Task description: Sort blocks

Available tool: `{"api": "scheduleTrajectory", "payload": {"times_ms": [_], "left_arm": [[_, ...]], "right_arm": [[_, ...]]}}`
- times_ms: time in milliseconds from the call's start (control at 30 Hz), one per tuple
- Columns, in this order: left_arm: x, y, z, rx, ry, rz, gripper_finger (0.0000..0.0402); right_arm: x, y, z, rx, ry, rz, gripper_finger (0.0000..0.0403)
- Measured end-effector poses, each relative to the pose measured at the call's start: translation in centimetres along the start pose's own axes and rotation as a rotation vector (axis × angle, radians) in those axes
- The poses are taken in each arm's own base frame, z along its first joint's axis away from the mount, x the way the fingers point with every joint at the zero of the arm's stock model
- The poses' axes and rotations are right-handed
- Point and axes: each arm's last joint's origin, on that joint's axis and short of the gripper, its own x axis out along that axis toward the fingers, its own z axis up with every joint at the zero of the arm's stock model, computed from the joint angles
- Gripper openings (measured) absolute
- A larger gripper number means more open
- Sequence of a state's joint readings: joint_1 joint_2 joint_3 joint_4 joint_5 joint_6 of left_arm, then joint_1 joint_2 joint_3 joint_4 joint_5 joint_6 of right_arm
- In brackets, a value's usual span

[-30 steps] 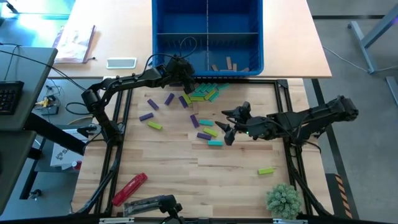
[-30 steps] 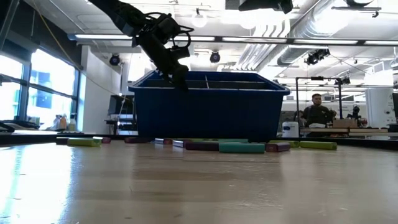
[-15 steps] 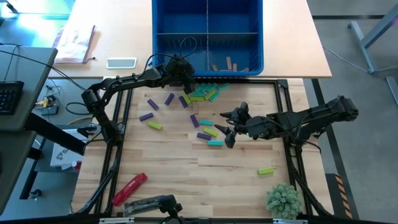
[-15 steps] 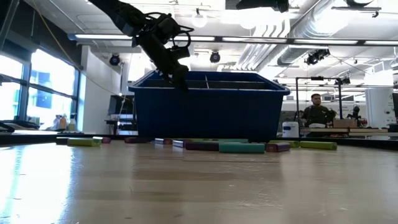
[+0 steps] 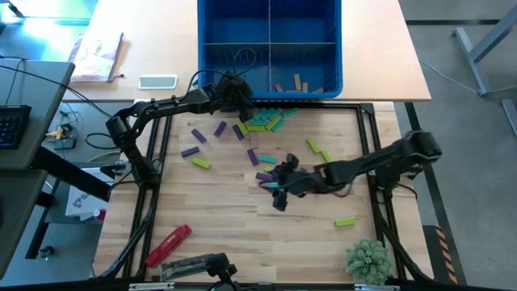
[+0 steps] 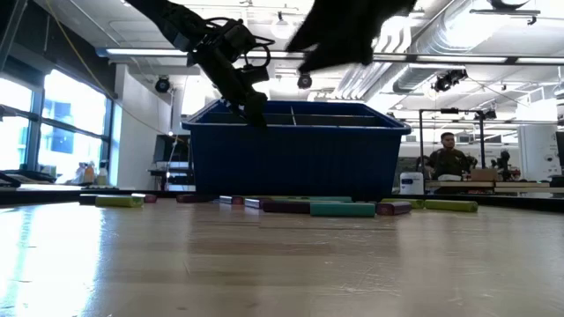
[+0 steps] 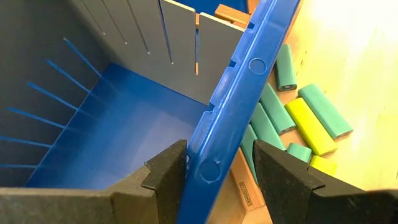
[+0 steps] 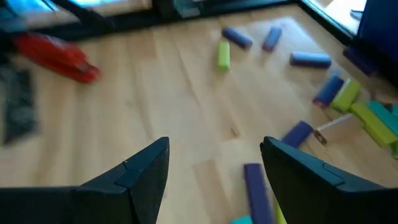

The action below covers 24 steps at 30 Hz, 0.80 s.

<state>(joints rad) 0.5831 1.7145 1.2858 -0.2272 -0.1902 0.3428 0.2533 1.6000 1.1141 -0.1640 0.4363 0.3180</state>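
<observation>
Swung toward the scattered blocks (image 5: 260, 156), right gripper (image 5: 278, 194) gapes empty; left gripper (image 5: 240, 103) straddles the blue bin (image 5: 269, 81) rim, few tan pieces binned.

You are looking at one blue bin (image 5: 270, 48) on the counter (image 5: 242, 218), a few tan blocks (image 5: 296, 83) inside it, two robot arms, one red tool (image 5: 168, 244), one small green plant (image 5: 368, 259), and one lime block (image 5: 346, 221) lying apart near the plant.
</observation>
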Motion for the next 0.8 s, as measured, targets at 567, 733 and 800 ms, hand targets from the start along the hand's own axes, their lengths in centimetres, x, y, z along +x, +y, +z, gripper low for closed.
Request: {"api": "scheduleTrajectory", "payload": {"times_ms": [567, 733, 800], "left_arm": [[0.0, 0.0, 0.0, 0.000, 0.000, 0.000, 0.0164], [0.0, 0.0, 0.0, 0.000, 0.000, 0.000, 0.0164], [0.0, 0.0, 0.0, 0.000, 0.000, 0.000, 0.0164]], "right_arm": [[16.1, -8.8, -4.8, 0.324, -0.124, -0.458, 0.0240], [19.3, -10.4, -5.2, 0.353, -0.067, -0.539, 0.0240], [20.2, -11.2, -5.5, 0.393, -0.047, -0.582, 0.0240]]}}
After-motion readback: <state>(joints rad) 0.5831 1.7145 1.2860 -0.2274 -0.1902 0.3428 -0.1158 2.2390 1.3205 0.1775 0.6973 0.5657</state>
